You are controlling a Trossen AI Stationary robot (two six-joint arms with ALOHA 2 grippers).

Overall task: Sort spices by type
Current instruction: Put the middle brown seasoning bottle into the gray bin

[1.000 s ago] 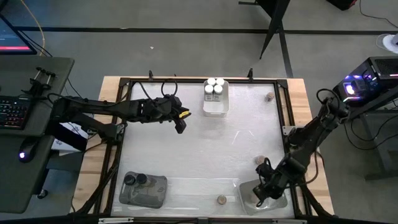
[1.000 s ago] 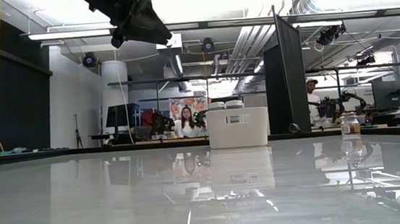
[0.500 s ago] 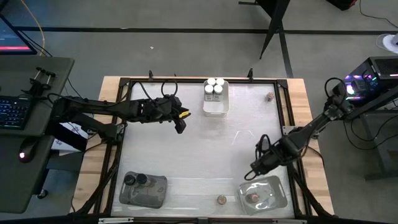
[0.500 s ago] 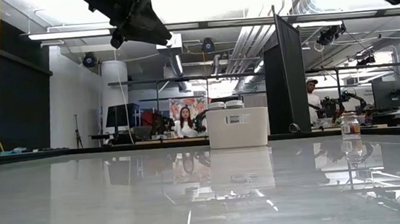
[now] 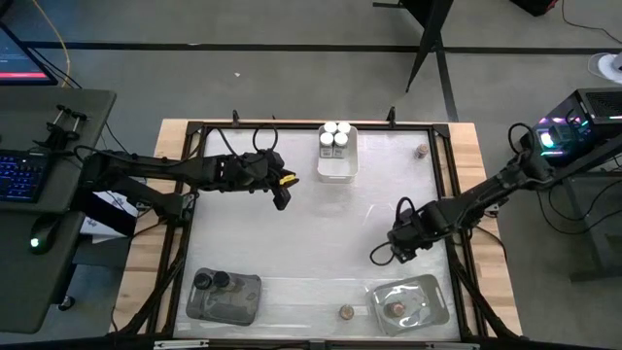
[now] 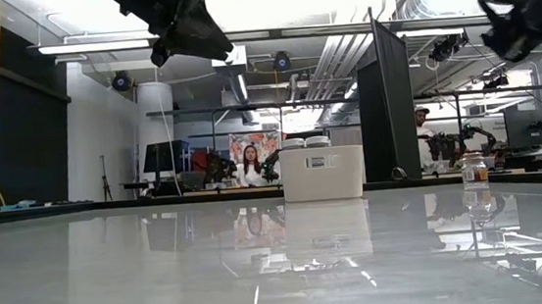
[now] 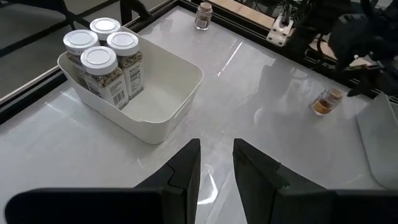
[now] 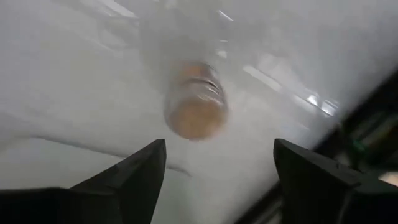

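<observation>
Right gripper [image 5: 387, 251] hangs wide open over a brown-topped jar [image 8: 194, 107], visible only from its wrist. Left gripper [image 7: 216, 163], narrowly parted, empty, near white tray [image 5: 337, 167] holding four white-topped jars [image 5: 334, 136]. Glossy white table [image 5: 292, 243]; person [image 6: 250, 164] behind.

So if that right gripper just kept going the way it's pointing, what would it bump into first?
Probably the brown-topped spice jar standing loose on the table. The right gripper is open, and in its wrist view that jar sits straight ahead between its fingers. The picture is blurred, so how far off it is stays unclear.
</observation>
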